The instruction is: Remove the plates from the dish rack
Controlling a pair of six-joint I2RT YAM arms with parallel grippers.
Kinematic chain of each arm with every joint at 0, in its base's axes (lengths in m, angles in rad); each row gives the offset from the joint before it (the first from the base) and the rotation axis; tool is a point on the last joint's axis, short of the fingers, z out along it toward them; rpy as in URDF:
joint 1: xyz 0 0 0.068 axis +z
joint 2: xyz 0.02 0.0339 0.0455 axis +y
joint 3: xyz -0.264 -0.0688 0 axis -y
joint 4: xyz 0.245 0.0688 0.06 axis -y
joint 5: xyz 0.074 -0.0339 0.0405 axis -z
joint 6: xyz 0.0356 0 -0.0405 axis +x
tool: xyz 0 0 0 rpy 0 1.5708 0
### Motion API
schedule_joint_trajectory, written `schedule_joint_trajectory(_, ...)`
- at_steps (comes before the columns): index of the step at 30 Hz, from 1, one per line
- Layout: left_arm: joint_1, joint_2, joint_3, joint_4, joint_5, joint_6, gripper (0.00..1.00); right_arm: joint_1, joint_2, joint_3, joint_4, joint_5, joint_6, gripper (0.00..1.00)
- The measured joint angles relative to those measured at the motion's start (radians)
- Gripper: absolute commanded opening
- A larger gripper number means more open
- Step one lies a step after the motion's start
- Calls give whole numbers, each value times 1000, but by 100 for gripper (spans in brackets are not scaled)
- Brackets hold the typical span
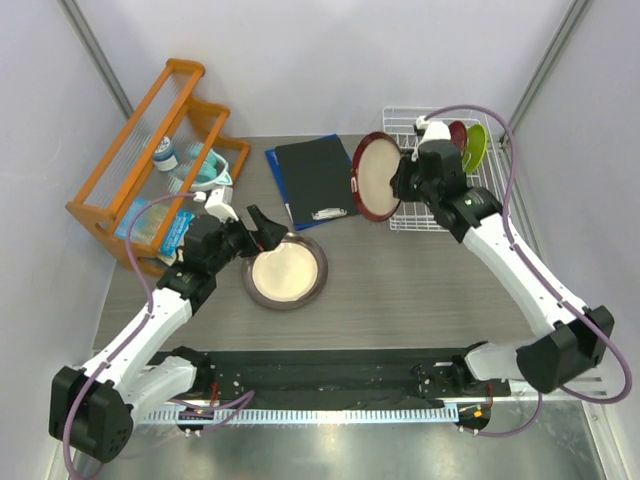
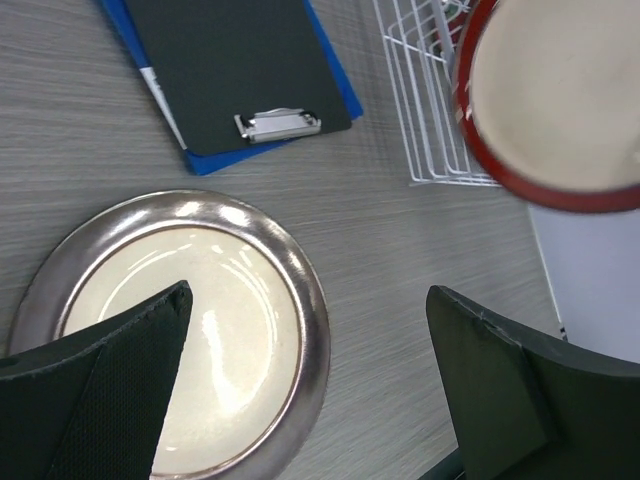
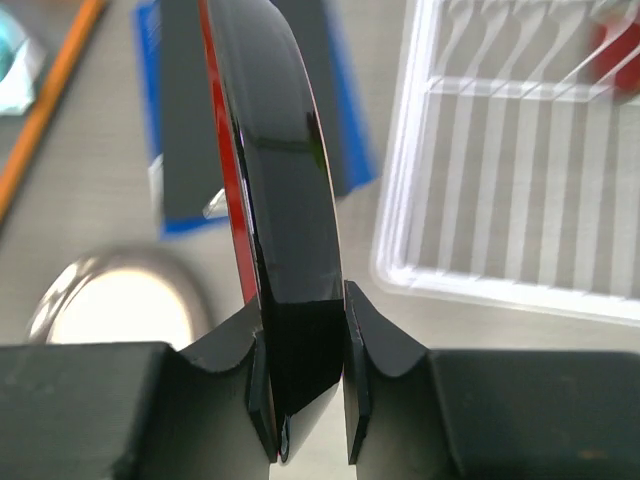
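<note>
The brown-grey-rimmed plate (image 1: pixel 286 271) lies flat on the table; it also shows in the left wrist view (image 2: pixel 180 330). My left gripper (image 1: pixel 262 232) is open high above its far-left rim, empty. My right gripper (image 1: pixel 403 180) is shut on the red-rimmed plate (image 1: pixel 376 177), holding it on edge in the air, left of the white dish rack (image 1: pixel 400 215). In the right wrist view the plate (image 3: pixel 285 200) stands edge-on between my fingers, and the rack (image 3: pixel 520 150) lies to the right. The red-rimmed plate also shows in the left wrist view (image 2: pixel 560 100).
A black clipboard on a blue folder (image 1: pixel 312 178) lies behind the flat plate. An orange wooden shelf rack (image 1: pixel 150 160) stands at the far left. A dark red plate (image 1: pixel 458 133) and a lime-green plate (image 1: pixel 476 147) stand in the dish rack.
</note>
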Motion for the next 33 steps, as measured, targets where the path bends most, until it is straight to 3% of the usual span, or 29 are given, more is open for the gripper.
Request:
schedule_joint_trajectory(10, -52, 59, -117, 219, 61, -65, 100, 72, -119, -273, 110, -289, 240, 1)
schedule_joint_trajectory(23, -101, 148, -140, 399, 57, -95, 98, 169, -132, -482, 418, -466, 477, 1)
schedule_joint_trajectory(24, -104, 156, -144, 409, 55, -96, 95, 172, -135, -494, 435, -480, 496, 1)
schedule_joint_trajectory(25, -105, 162, -150, 418, 53, -100, 80, 175, -139, -504, 452, -492, 511, 1)
schedule_joint_trajectory(27, -106, 165, -156, 445, 54, -116, 64, 178, -152, -532, 486, -500, 538, 1)
schedule_joint_trajectory(28, -106, 165, -156, 456, 51, -117, 46, 177, -159, -548, 499, -504, 555, 1)
schedule_joint_trajectory(30, -106, 164, -160, 481, 47, -126, 30, 176, -176, -570, 512, -502, 575, 1)
schedule_joint_trajectory(31, -100, 155, -167, 492, 32, -138, 14, 168, -194, -589, 521, -502, 594, 1)
schedule_joint_trajectory(33, -92, 145, -176, 499, 6, -139, 0, 162, -215, -601, 521, -494, 603, 1)
